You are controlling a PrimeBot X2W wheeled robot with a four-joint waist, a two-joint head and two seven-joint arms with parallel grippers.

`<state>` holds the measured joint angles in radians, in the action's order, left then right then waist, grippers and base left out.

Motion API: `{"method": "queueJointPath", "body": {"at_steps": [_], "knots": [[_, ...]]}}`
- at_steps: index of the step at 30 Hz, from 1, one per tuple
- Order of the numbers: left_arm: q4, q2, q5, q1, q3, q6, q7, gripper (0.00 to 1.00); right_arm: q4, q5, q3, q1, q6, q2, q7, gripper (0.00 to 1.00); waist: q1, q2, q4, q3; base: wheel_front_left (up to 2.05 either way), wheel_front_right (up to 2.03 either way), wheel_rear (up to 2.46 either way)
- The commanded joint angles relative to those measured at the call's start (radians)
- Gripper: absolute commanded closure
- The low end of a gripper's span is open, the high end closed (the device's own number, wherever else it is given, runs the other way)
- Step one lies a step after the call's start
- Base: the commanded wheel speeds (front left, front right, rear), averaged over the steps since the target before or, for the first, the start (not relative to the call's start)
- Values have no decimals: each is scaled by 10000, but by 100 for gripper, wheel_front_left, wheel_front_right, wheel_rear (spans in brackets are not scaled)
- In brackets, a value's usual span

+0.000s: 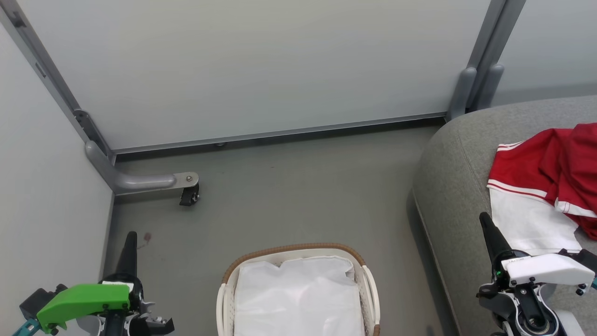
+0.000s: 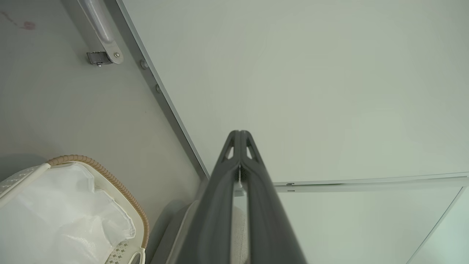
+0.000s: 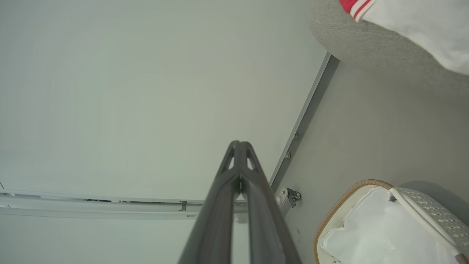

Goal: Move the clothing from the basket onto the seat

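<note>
My left claw (image 1: pixel 131 240) is shut, its two dark fingers pressed into one point with nothing between them. It hovers over the floor (image 1: pixel 303 186) at the lower left of the head view, to the left of the basket (image 1: pixel 289 248). My right claw (image 1: pixel 486 223) is shut too, fingertips meeting and gripping nothing. It shows at the lower right against the seat (image 1: pixel 454 186), and in that view its tip is just beside the white part of the clothing (image 1: pixel 545 172).

The clothing lies on the seat. It is red with white panels and thin white stripes, bunched in folds and running off the right edge of the head view. I cannot tell whether it is one piece or two. In my right wrist view, a white fold with a red-striped hem rests on the grey cushion at the top right.

The basket stands on the floor between my claws, near the bottom edge of the head view and apart from the seat. Its brown woven rim curves round the far side, and the white liner (image 1: pixel 298 298) lies crumpled inside.

Beyond it stands a pale, grey-framed panel (image 1: pixel 261 65). A grey foot with a small black caster (image 1: pixel 189 196) rests on the floor at the left corner. A small reddish mark (image 1: pixel 147 238) shows on the floor just beside my left claw's tip.
</note>
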<state>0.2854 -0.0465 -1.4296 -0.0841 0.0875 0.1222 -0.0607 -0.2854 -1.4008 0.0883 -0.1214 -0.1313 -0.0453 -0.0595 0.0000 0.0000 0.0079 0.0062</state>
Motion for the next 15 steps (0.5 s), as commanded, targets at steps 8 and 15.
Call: {"method": "queueJointPath", "body": {"at_steps": [8,15], "knots": [[-193,-57,-651,-231,117,67,-202,100,207,-772,123,101,7,-67,-216,100,0,0,-23,-9,0,0,0],[-283,-60,-1097,-274,187,88,-333,100,295,-1263,180,137,7,-71,-346,100,0,0,-41,-16,0,0,0]]}}
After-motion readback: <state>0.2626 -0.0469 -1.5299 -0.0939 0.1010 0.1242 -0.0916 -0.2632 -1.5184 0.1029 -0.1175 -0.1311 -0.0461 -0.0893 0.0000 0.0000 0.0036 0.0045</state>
